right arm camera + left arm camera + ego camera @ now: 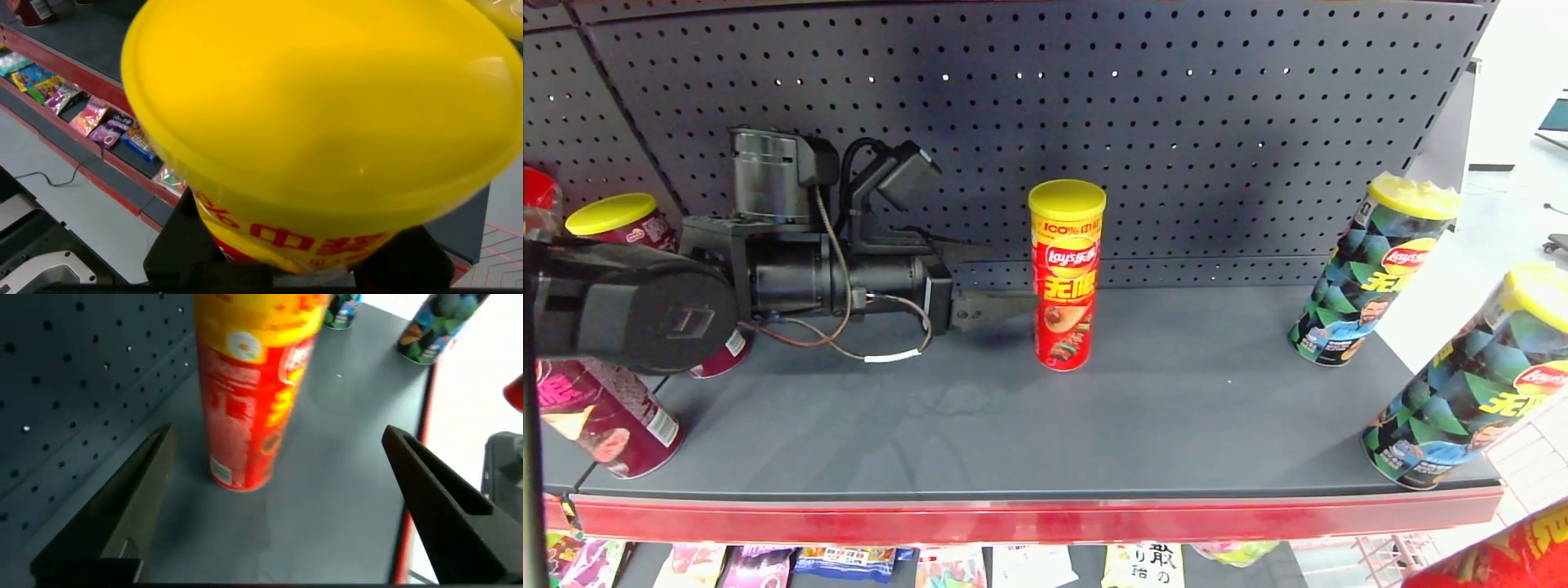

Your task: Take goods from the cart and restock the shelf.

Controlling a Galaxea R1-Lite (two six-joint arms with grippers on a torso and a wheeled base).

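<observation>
A: Entry, left gripper (274, 445). State of the jaws?

B: Wide apart. Both fingers (122, 506) are spread and nothing is held. The red can (1066, 278) stands upright on the shelf (1176, 392), in line with the gap between the tips. There is bare shelf on each side of it, so no contact. It sits nearer the finger on the pegboard (1176, 122) side.

A: Where is the can, from the head view?

B: Mid-shelf, yellow lid on, close to the pegboard. The left arm lies level over the shelf and comes in from 9 o'clock of the can, with its fingertip at the can's lower half.

A: Right gripper (306, 261)?

B: Closed on a second can (319, 122), which has a yellow lid and a yellow and red body. Dark fingers flank the body below the lid on both sides. The can is off the shelf and out in front of it, over the lower tier.

A: Other stock?

B: From the red can:
- Two dark patterned cans with yellow lids, one at 3 o'clock (1372, 269) and one at 4 o'clock (1470, 384) on the front edge.
- Maroon cans, one at 8 o'clock (605, 416) and another at 9 o'clock (621, 220) behind the arm.
- Packets (849, 563) on the tier below, at 6 o'clock.
</observation>
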